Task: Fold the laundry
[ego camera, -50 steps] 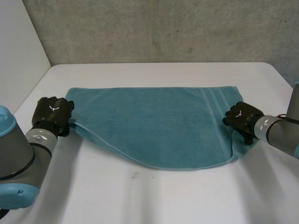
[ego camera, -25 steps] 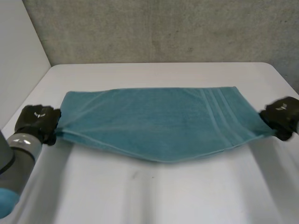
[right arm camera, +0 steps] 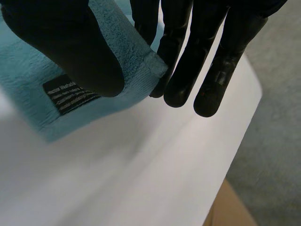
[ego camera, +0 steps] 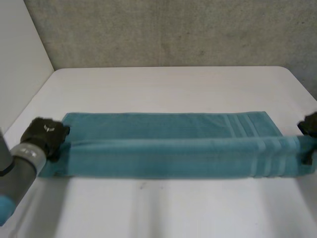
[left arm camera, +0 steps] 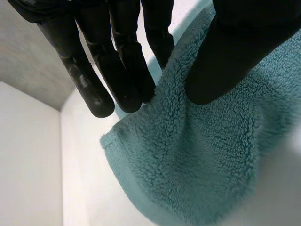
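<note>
The white surface point(ego camera: 163, 84) spans the head view, with a grey wall point(ego camera: 168, 29) behind its far edge. On it a teal towel point(ego camera: 168, 148) is stretched lengthwise from side to side: its far part lies flat on the surface, its near part forms a long doubled band, and pale woven stripes cross it near the right end. The left arm point(ego camera: 20, 168) comes in at the near left corner, and the left hand point(ego camera: 44, 136) is at the towel's left end. In the left wrist view its thumb point(left arm camera: 235, 52) presses the fluffy cloth against the fingers point(left arm camera: 129, 70), so this hand pinches the towel's corner, and a rounded flap of cloth hangs below the fingertips. The right hand point(ego camera: 309, 126) is at the towel's right end, by the surface's right edge. In the right wrist view its thumb and fingers pinch the hemmed corner between them. A small black label point(right arm camera: 70, 94) with white print sits on the towel just beside that thumb
</note>
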Controlling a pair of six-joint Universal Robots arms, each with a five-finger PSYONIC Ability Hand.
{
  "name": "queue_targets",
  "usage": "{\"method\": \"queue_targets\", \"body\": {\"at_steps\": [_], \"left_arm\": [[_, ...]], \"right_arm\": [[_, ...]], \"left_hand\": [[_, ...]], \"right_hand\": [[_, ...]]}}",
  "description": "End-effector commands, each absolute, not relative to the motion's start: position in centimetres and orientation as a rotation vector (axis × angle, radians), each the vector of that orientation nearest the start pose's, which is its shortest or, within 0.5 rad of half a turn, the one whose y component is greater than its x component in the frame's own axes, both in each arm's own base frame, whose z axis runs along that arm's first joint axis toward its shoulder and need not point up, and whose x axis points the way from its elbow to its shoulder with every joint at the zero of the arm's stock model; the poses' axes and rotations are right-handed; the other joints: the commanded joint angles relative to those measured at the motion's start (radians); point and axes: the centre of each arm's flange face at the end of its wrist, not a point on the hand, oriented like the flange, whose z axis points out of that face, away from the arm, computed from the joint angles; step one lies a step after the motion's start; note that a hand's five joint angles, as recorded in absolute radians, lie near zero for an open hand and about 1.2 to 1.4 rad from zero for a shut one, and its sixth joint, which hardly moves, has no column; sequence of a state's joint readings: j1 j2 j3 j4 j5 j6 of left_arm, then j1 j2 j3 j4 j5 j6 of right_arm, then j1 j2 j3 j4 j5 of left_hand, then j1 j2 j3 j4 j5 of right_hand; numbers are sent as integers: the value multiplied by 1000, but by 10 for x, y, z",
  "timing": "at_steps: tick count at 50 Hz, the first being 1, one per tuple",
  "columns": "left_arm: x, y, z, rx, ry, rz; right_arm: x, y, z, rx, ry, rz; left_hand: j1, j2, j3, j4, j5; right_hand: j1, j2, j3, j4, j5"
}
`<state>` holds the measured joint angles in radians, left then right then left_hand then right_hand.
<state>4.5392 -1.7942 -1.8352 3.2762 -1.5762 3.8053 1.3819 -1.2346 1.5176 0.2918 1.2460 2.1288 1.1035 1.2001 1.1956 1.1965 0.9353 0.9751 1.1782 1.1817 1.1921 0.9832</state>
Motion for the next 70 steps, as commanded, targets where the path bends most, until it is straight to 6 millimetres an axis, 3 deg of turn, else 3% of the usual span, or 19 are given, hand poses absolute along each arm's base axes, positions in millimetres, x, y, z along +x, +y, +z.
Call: {"method": "queue_targets", "body": {"at_steps": [1,3,6,12,16,17,18,19,20,21,27,31,33,39,41,49,57,63,70], "left_arm": [[-203,-325,172,944,2034,-1767],[-213,-348,167,944,1986,-1814],[-221,-369,159,943,1963,-1836],[-228,-397,147,939,1937,-1861],[-235,-410,135,950,1924,-1879],[-236,-412,130,955,1927,-1874],[-236,-412,130,955,1927,-1874],[-239,-413,127,970,1922,-1870],[-239,-413,127,971,1922,-1870],[-242,-411,124,992,1910,-1858],[-253,-405,128,1051,1807,-1874],[-257,-399,141,1043,1762,-1918],[-255,-392,155,1017,1733,-1951],[-251,-375,175,1004,1726,-1971],[-248,-358,184,998,1752,-1978],[-235,-313,197,904,1914,-2048],[-227,-284,201,770,2081,-2127],[-225,-279,197,749,2120,-2126],[-226,-279,194,750,2125,-2122]], "right_arm": [[130,-379,190,-1377,2560,-1793],[136,-402,178,-1331,2576,-1865],[148,-418,170,-1324,2548,-1945],[172,-434,164,-1345,2459,-2075],[177,-452,144,-1329,2462,-2138],[181,-454,138,-1326,2475,-2142],[181,-454,138,-1326,2475,-2142],[187,-454,137,-1323,2482,-2150],[187,-454,137,-1323,2482,-2150],[191,-454,137,-1315,2495,-2162],[190,-449,137,-1231,2578,-2158],[191,-441,157,-1123,2547,-2180],[187,-427,183,-994,2503,-2199],[191,-396,203,-956,2397,-2123],[186,-379,209,-965,2371,-2075],[145,-353,195,-924,2479,-1857],[118,-345,173,-894,2487,-1722],[109,-348,166,-920,2446,-1732],[102,-359,140,-913,2445,-1743]], "left_hand": [[293,196,201,200,286],[293,196,201,200,286],[293,196,201,200,286],[293,196,201,200,286],[293,196,201,200,286],[101,5,9,8,95],[99,3,7,6,93],[-357,-454,-449,-450,-363],[-361,-458,-454,-455,-368],[-890,-987,-983,-984,-897],[-928,-1025,-1020,-1021,-934],[-928,-1025,-1020,-1021,-934],[-928,-1025,-1020,-1021,-934],[-928,-1025,-1020,-1021,-934],[-928,-1025,-1020,-1021,-934],[-928,-1025,-1020,-1021,-934],[-925,-1022,-1017,-1018,-932],[-925,-1022,-1017,-1018,-932],[-925,-1022,-1017,-1018,-932]], "right_hand": [[421,218,215,204,239],[421,218,215,204,239],[421,218,215,204,239],[421,218,215,204,239],[421,218,215,204,239],[320,117,114,103,138],[319,116,113,102,137],[-314,-517,-521,-531,-497],[-321,-524,-527,-538,-503],[-649,-852,-856,-866,-832],[-801,-1004,-1007,-1018,-983],[-801,-1004,-1007,-1018,-983],[-801,-1004,-1007,-1018,-983],[-801,-1004,-1007,-1018,-983],[-796,-999,-1003,-1013,-979],[-600,-803,-807,-817,-783],[-415,-618,-621,-632,-597],[-350,-553,-557,-567,-533],[-265,-468,-471,-482,-447]]}}
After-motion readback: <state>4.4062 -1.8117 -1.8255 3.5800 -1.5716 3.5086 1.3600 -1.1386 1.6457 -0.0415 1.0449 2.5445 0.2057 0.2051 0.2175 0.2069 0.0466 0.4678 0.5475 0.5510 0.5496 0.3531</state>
